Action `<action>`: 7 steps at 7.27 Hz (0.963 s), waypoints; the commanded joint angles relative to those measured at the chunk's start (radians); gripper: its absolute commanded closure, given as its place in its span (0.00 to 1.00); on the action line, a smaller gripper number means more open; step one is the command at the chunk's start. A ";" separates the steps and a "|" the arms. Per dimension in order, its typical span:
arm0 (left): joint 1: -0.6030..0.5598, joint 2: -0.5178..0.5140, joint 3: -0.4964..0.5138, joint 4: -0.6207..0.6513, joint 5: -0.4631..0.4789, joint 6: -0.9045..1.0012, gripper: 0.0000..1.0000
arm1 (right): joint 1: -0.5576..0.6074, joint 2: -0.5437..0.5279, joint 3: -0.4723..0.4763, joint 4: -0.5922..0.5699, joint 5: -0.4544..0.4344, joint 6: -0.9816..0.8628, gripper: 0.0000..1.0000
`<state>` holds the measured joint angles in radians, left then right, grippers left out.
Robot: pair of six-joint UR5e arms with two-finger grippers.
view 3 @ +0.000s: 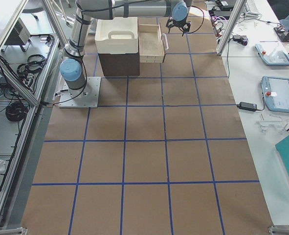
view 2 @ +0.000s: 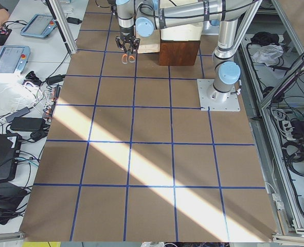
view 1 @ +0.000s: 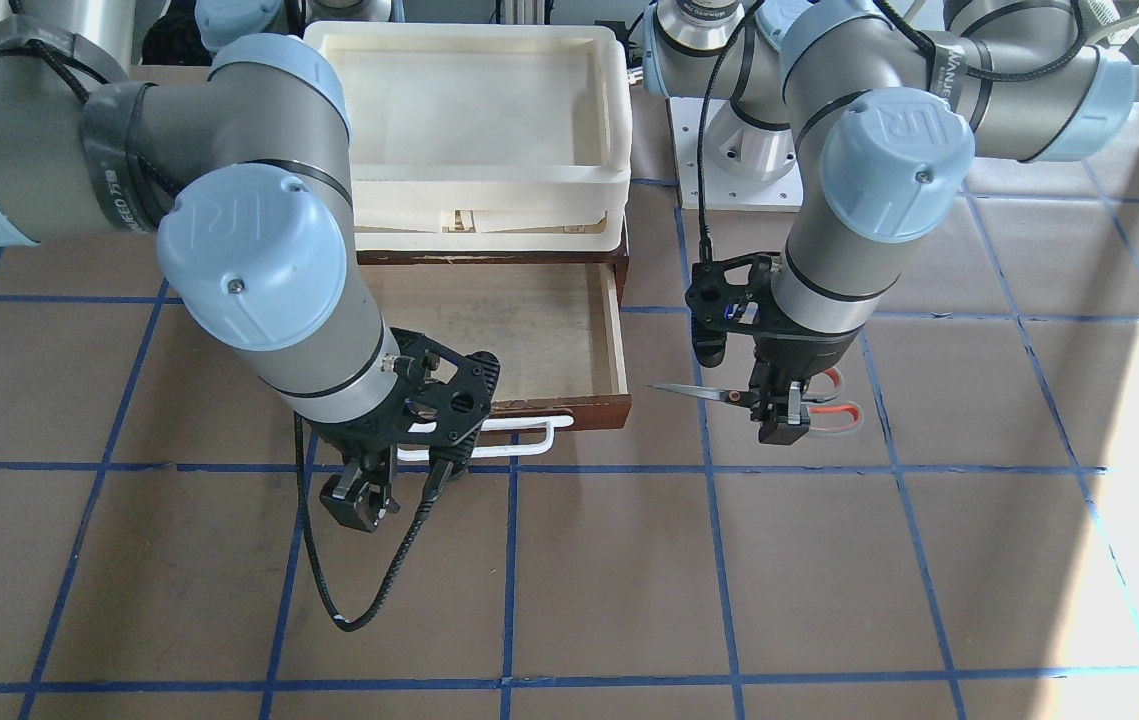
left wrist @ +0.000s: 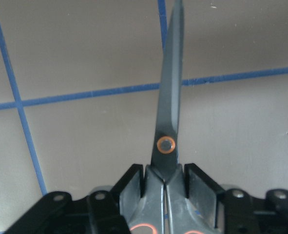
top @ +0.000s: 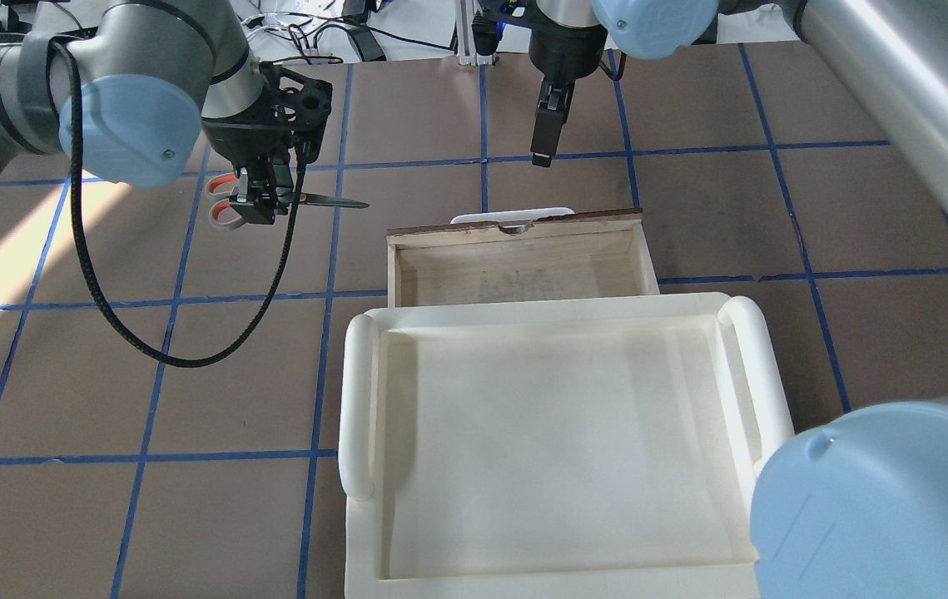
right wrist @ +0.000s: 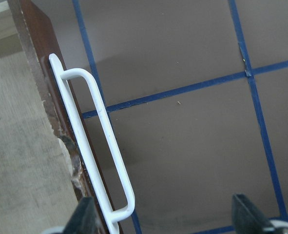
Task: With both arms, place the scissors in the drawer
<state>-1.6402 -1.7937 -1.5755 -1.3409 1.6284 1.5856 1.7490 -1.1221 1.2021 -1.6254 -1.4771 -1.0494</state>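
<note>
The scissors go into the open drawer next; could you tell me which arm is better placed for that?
The left. The left gripper is shut on the scissors, blades pointing toward the open drawer beside it. The right gripper is open and empty, just off the drawer's white handle.

A robotics lab, plainly: two jointed arms (view 1: 269,290) bolted to a paper-covered bench (view 2: 152,154) gridded in blue tape (view 2: 132,149), aluminium framing (view 2: 61,25) around it, and a side table (view 2: 0,98) alongside strewn with teach pendants (view 2: 7,56) and loose cables (view 2: 31,116).
</note>
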 commanded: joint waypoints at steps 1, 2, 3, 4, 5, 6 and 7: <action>-0.131 0.008 -0.001 -0.001 -0.001 -0.154 1.00 | -0.077 -0.112 0.104 -0.004 -0.020 0.233 0.00; -0.192 -0.001 -0.001 0.000 -0.007 -0.223 1.00 | -0.110 -0.169 0.140 -0.004 -0.023 0.341 0.00; -0.231 0.003 0.000 0.002 -0.028 -0.267 1.00 | -0.144 -0.221 0.193 -0.004 -0.023 0.537 0.00; -0.251 -0.010 -0.004 0.000 -0.033 -0.292 1.00 | -0.169 -0.261 0.232 -0.004 -0.025 0.657 0.00; -0.288 -0.021 -0.005 0.000 -0.074 -0.387 1.00 | -0.190 -0.296 0.241 -0.004 -0.026 0.799 0.00; -0.329 -0.026 -0.005 0.006 -0.073 -0.416 1.00 | -0.195 -0.307 0.241 0.010 -0.029 0.973 0.00; -0.346 -0.030 -0.006 0.003 -0.074 -0.420 1.00 | -0.194 -0.311 0.243 0.012 -0.028 1.090 0.00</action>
<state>-1.9531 -1.8169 -1.5802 -1.3374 1.5601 1.1916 1.5602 -1.4198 1.4401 -1.6196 -1.5046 -0.1334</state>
